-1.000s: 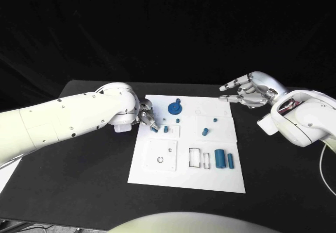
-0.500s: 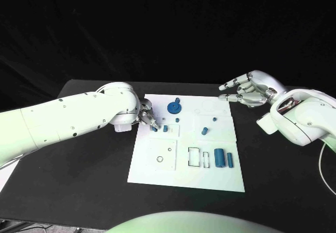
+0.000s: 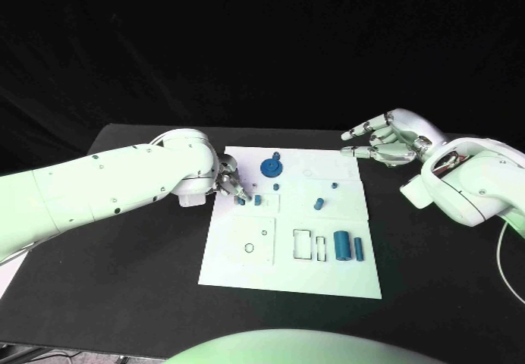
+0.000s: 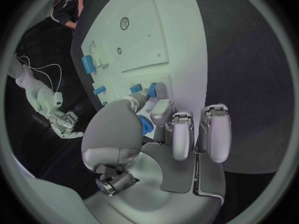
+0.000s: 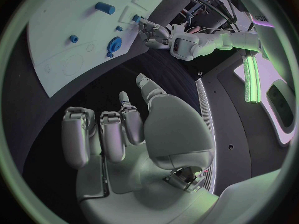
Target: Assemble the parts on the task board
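At the left edge of the task board [image 3: 249, 265], the left robot hand [image 3: 227, 182] has its fingertips pinched on a small blue part [image 3: 240, 202], low over an oblong panel just beside a blue peg [image 3: 258, 200] already standing there. Further right, a blue gear [image 3: 272, 166], a small peg [image 3: 278, 186], a slanted piece [image 3: 319, 203] and two cylinders [image 3: 349, 246] lie on the board; several outlined slots look unfilled, so much assembly seems left. The right robot hand [image 3: 385, 141] hovers above the worktop [image 3: 131, 296] beyond the board's far right corner, fingers apart, holding nothing.
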You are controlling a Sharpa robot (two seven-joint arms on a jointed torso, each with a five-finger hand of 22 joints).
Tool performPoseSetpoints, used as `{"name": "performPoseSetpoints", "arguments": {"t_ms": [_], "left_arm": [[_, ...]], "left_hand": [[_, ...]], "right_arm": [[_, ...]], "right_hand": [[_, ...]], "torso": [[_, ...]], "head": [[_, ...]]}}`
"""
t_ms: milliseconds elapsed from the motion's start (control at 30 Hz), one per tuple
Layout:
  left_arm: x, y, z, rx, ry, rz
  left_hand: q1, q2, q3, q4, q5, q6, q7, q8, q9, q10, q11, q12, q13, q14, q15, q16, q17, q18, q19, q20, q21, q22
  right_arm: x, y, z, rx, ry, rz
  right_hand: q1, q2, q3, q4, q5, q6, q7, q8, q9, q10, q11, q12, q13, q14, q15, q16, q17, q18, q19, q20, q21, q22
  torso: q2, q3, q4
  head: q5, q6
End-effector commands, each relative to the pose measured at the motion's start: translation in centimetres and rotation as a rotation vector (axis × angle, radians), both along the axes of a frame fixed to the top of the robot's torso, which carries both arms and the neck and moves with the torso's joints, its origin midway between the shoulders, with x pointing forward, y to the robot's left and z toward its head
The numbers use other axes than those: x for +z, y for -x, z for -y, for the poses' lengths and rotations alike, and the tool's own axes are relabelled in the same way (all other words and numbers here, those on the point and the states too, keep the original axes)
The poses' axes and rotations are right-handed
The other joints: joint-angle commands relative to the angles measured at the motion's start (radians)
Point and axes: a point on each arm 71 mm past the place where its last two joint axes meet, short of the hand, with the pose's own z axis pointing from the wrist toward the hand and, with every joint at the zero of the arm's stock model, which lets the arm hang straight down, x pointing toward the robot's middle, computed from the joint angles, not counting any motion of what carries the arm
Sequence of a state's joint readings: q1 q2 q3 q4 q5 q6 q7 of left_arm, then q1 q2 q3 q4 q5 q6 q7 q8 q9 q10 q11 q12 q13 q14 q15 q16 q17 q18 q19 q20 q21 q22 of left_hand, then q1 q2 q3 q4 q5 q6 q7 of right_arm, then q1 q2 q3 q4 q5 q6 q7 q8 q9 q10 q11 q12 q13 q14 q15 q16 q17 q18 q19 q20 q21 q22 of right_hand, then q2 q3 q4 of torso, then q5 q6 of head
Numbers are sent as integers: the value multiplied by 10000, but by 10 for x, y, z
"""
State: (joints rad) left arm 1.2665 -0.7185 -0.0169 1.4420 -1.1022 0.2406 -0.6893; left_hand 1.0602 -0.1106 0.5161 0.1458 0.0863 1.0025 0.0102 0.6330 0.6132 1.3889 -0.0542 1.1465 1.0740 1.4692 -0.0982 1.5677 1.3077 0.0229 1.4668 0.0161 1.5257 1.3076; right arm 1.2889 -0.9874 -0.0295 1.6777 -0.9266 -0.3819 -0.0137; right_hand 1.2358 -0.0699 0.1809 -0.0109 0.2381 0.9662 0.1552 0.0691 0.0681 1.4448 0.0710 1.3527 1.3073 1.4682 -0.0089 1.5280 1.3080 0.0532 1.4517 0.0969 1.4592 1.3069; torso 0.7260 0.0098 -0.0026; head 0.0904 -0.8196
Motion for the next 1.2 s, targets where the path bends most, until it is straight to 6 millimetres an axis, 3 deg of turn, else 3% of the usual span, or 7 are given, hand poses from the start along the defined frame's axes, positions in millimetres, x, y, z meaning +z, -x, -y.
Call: {"name": "performPoseSetpoints", "arguments": {"t_ms": [33, 200, 400, 600, 1067, 1167, 1200], "left_arm": [[-6, 3, 0, 105, -271, -334], [-6, 3, -2, 182, -343, -352], [-7, 1, -6, 389, -414, -311], [-6, -1, -7, 576, -283, -119], [2, -3, -10, 1145, 890, 813], [7, -4, -11, 1384, 2013, 1239], [9, -4, -11, 1425, 2426, 1371]], "left_hand": [[-108, -1, -70, 2, -53, 93, -10, -62, 7, 79, -17, 53, 19, 1016, -70, 30, 2631, -101, 843, -98, 29, 2191], [-243, -57, -225, 60, -62, 142, -18, -63, 1, 98, -25, 51, 21, 1016, -78, 30, 2631, -104, 848, -104, 40, 2204], [-833, -272, -1071, 444, -94, 254, -9, -48, 0, 120, -18, 22, 5, 1016, -75, 30, 2631, -110, 856, -107, 57, 2228], [-1023, -299, -1832, 691, -101, 275, -29, -46, 4, 132, -33, 11, 10, 1016, -89, 30, 2631, -110, 856, -117, 55, 2232], [-912, -82, -2837, 1046, -57, 247, -51, -15, 33, 115, -53, -56, -42, 1016, -119, 30, 2631, -83, 816, -147, -39, 2151], [-587, 141, -3025, 1076, -35, 36, 12, -69, 29, -110, -8, -387, -380, 1016, -97, 30, 2631, 5, 679, -147, -347, 1861], [-365, 214, -3029, 1030, -27, -188, 98, -167, -3, -510, 49, -1060, -1085, 1016, -71, 30, 2631, 125, 480, -124, -782, 1452]], "right_arm": [[0, 1, -1, 121, 38, -29], [0, 1, -1, 127, 36, -22], [0, 1, -1, 131, 34, -18], [0, 1, -1, 130, 36, -18], [-1, 0, -1, 140, 41, -24], [-1, 0, -1, 135, 45, -29], [-1, 0, -1, 134, 46, -30]], "right_hand": [[-37, 80, -53, -18, 45, 30, -8, -11, 8, -16, -47, -36, 1063, 826, -2, -32, 1769, 16, -71, -11, -48, 4], [-32, 79, -70, -14, 45, 30, -9, -12, 7, -29, -47, -59, 1047, 821, -3, -46, 1745, 20, -80, -12, -58, -17], [-37, 75, -79, -9, 43, 29, -8, -13, 7, -35, -47, -69, 1040, 820, -3, -49, 1740, 23, -87, -13, -65, -32], [-37, 75, -79, -9, 43, 29, -8, -13, 7, -35, -47, -69, 1040, 820, -3, -49, 1740, 23, -87, -13, -65, -32], [-37, 75, -79, -9, 43, 29, -8, -13, 7, -35, -47, -69, 1040, 820, -3, -49, 1740, 23, -87, -13, -65, -32], [-37, 75, -79, -9, 43, 29, -8, -13, 7, -35, -47, -69, 1040, 820, -3, -49, 1740, 23, -87, -13, -65, -32], [-37, 75, -79, -9, 43, 29, -8, -13, 7, -35, -47, -69, 1040, 820, -3, -49, 1740, 23, -87, -13, -65, -32]], "torso": [[3, 1, -2], [1, 3, -1], [-2, 0, -5], [4, -7, -6], [2, -2, 0], [-2, 0, -2], [-1, 0, -1]], "head": [[-8, 10], [-17, 11], [-25, 32], [-31, 47], [-58, 66], [-85, 68], [-89, 72]]}}
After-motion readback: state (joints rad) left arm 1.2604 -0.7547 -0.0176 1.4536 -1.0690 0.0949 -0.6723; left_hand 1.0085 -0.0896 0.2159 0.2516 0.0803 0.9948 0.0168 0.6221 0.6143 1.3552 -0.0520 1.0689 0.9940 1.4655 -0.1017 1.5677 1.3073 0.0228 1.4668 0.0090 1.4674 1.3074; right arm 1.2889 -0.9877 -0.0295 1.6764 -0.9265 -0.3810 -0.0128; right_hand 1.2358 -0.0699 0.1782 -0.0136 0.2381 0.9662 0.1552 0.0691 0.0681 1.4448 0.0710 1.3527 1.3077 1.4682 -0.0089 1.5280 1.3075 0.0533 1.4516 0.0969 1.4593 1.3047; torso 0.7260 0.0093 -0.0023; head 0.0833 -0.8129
